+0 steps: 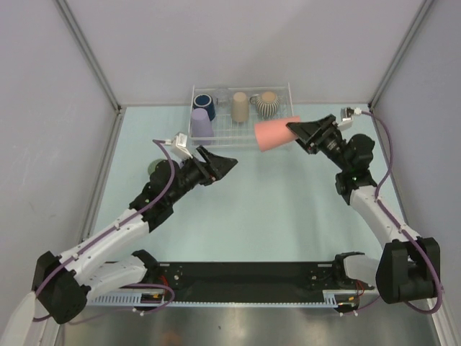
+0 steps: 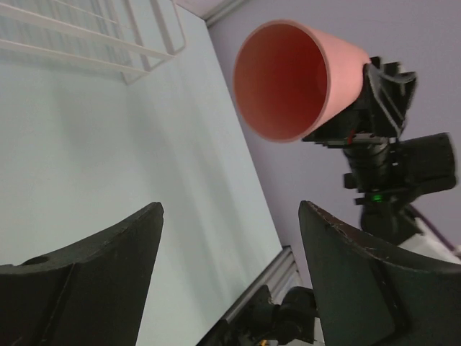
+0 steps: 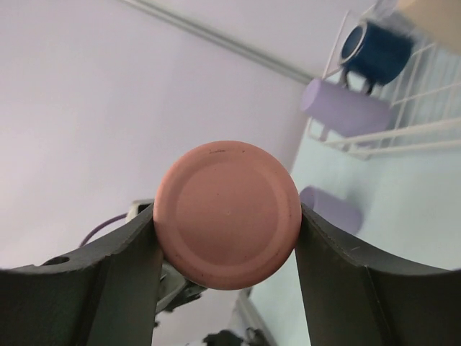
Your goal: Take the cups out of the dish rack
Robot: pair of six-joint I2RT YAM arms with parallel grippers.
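Status: unloading partway. Your right gripper (image 1: 294, 131) was clamped on the closed bottom end of the pink cup (image 1: 274, 133), one finger on each side of the base. The cup lay on its side in the air, mouth pointing away from that gripper and toward your left gripper (image 1: 225, 162). Seen from above, the cup overlapped the near right corner of the rack (image 1: 241, 128), so it was out of the rack but not yet set down. Your left gripper stood wide and held nothing, its fingers aimed at the cup's open mouth, well apart from it.

Left to do, beyond the left gripper's fingertips, inside the rack:
- navy mug (image 1: 204, 101), clear cup (image 1: 222, 95), tan cup (image 1: 240, 107) and ribbed beige mug (image 1: 268, 104) along the far row
- lavender cup (image 1: 202, 124) at the near left corner

Done, as far as you could judge:
- pale green cup (image 1: 153, 167) on the table (image 1: 274, 209) just behind the left gripper, mostly hidden by the arm (image 1: 162, 191)
- second lavender cup (image 3: 328, 209), seen past the pink cup's base in the right wrist view; it looked to be on the table outside the rack, though the top view did not confirm this

Judgement: two out, one in the gripper, five remaining; under halfway.
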